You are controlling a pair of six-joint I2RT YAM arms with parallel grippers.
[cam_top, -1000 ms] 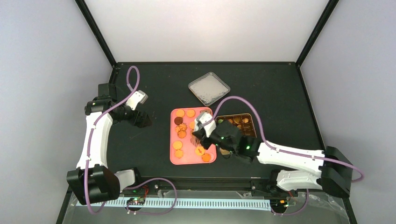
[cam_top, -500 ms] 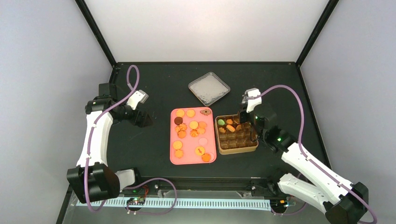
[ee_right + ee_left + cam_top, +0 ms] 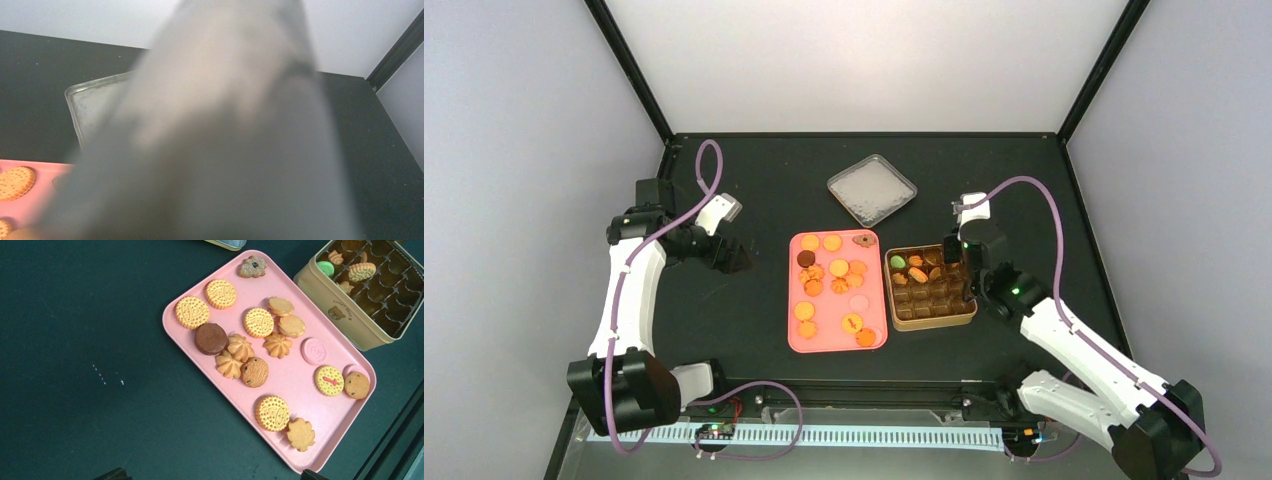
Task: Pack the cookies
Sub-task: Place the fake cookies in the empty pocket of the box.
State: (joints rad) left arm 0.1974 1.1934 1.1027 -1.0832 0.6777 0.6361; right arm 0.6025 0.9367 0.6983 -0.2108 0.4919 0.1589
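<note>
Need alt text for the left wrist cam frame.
A pink rectangular tray lies diagonally on a black table, holding mostly golden cookies plus a dark brown cookie and a pale pink cookie. At top right, a gold compartmented tin holds a few more, including a green cookie; most cells are empty.

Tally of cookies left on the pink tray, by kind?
Round embossed golden: 4
Plain golden: 2
Rosette: 3
Chip-speckled: 2
Dark brown: 1
Pink: 2 (one partly hidden)
Yellow with red mark: 1
Leaf-shaped: 1
Grey-brown lobed: 1
Total: 17
</note>
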